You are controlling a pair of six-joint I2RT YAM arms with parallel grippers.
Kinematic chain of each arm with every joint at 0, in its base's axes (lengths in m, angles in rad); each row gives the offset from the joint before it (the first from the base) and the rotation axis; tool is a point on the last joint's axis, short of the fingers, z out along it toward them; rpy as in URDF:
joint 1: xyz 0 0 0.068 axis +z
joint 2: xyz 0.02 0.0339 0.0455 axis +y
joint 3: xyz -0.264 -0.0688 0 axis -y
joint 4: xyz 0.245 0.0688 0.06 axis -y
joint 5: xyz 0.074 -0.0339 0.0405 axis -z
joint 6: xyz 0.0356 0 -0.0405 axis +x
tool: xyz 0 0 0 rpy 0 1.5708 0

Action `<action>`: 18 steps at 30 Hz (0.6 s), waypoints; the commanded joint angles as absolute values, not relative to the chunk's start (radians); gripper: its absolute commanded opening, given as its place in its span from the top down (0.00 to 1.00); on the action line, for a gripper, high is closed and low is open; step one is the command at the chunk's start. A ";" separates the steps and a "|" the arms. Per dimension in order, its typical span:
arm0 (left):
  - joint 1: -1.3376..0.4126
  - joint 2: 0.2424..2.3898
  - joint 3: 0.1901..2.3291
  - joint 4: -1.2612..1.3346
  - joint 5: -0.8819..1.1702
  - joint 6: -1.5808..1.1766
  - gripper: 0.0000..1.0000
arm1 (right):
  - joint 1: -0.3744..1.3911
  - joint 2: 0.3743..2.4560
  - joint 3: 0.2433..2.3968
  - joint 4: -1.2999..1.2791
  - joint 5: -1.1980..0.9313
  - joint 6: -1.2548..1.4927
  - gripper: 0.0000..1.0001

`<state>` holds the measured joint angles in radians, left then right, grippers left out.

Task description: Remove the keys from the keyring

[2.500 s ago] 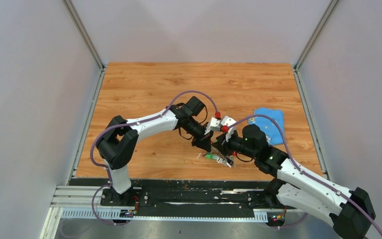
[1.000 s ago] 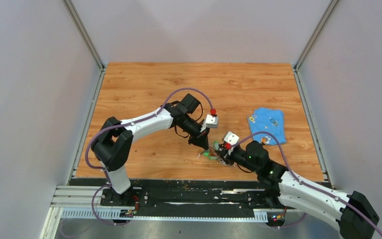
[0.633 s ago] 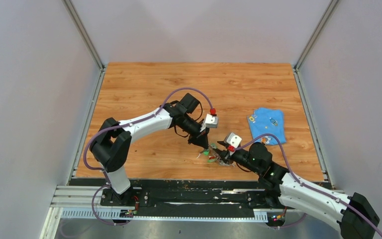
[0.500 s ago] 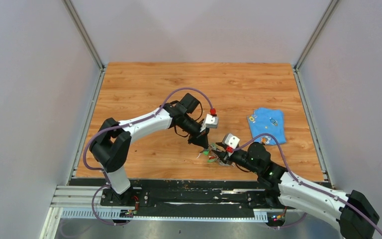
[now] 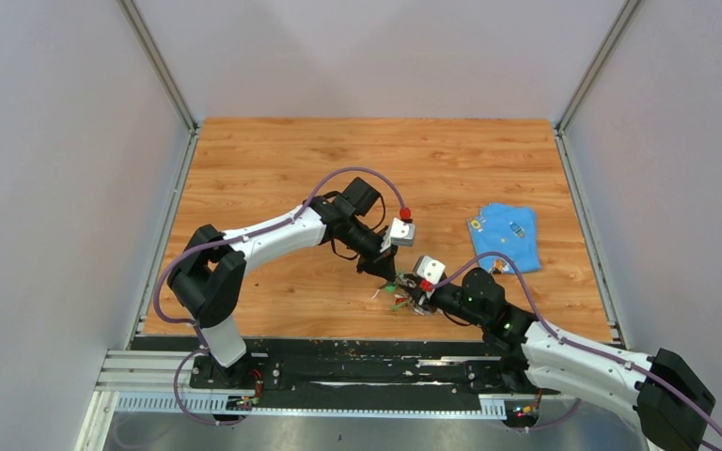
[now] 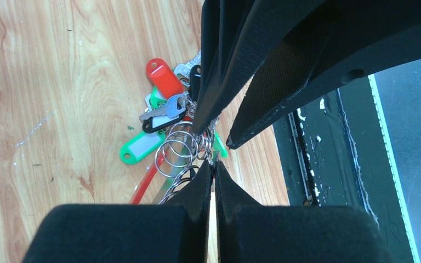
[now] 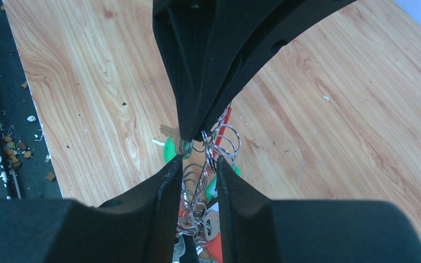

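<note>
1. Keys (image 5: 398, 298), small silver metal ones with green and red plastic heads, hang bunched above the light wooden table (image 5: 273, 169). They hang over its near edge, about centre, just far of the black base rail (image 5: 357, 362).
2. Versus one second ago, the right gripper (image 5: 412, 297) has barely moved and is still at the bunch. The left gripper (image 5: 391, 275) is in the same spot.
3. Versus 2.5 s ago, the right arm has pulled back toward the near side. The crumpled blue cloth (image 5: 508, 235) at far right now shows almost fully.
4. The thin silvery wire keyring (image 6: 182, 147) is a chain of linked loops. Its long axis runs far-left to near-right, from the left gripper's tip to between the right fingers.
5. The flat red plastic tag (image 6: 163, 76) and the green plastic tag with a white label (image 6: 141, 148) splay out from the loops at different angles, hanging above the wood.
6. The left gripper's jaws are pressed fully together, pinching a loop of the keyring.
7. The right gripper's jaws are narrowly parted with loops between them. Whether the loops touch the fingers is unclear.
</note>
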<state>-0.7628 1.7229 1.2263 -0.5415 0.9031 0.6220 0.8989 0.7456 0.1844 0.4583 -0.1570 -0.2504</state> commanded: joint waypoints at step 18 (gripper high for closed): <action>-0.776 1.697 1.223 -0.529 0.904 0.631 1.00 | 0.924 0.817 0.233 0.512 -0.105 -0.303 0.80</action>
<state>-0.7685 1.7229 1.2263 -0.5404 0.8963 0.6216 0.9096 0.8055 0.2066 0.4782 -0.1272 -0.2806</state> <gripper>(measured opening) 0.006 0.215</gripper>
